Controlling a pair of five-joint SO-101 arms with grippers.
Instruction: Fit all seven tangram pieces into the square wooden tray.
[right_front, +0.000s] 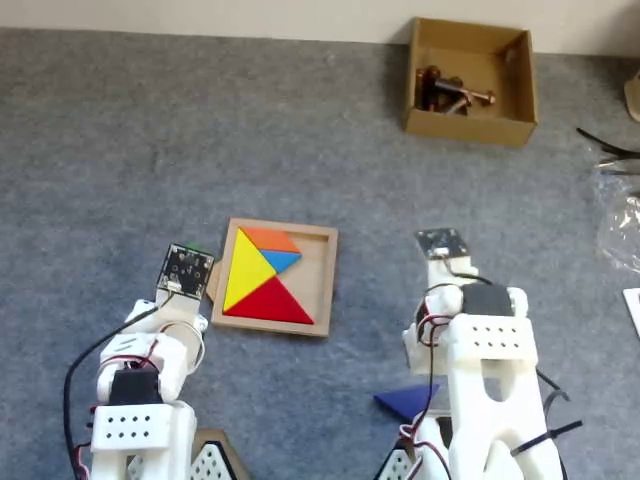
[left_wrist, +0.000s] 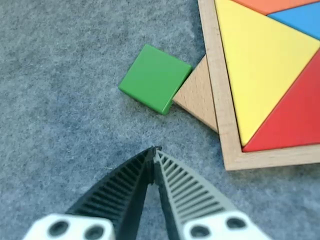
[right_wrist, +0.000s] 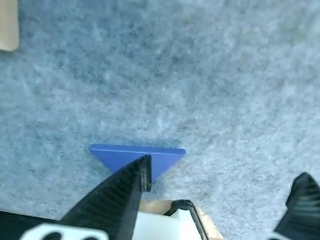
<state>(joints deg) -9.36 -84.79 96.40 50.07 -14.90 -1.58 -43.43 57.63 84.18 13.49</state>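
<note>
Nearest the lens, the left claw (left_wrist: 154, 156) is seen pressed fully together, its ribbed plastic fingers meeting at their tips with nothing gripped, low over the grey felted tabletop (left_wrist: 60, 75). Just beyond it lies a flat green wooden square (left_wrist: 155, 77), set against an unpainted wooden triangle (left_wrist: 197, 95) that is itself butted against the outer rim of the square wooden tray (left_wrist: 227, 145). Both are judged to be waiting there for insertion. The tray is placed near the tabletop's middle. A large yellow triangle (left_wrist: 260, 60), a red triangle (left_wrist: 292, 117), a light blue piece (left_wrist: 300, 15) and an orange piece (left_wrist: 270, 4) are seated flush within it. The right claw (right_wrist: 224, 177) is spread wide and empty over a thin dark blue triangle (right_wrist: 137, 156) lying toward the tabletop's near edge, off by the claw's left finger. Smooth painted faces and crisp straight edges are shown by the coloured pieces.
</note>
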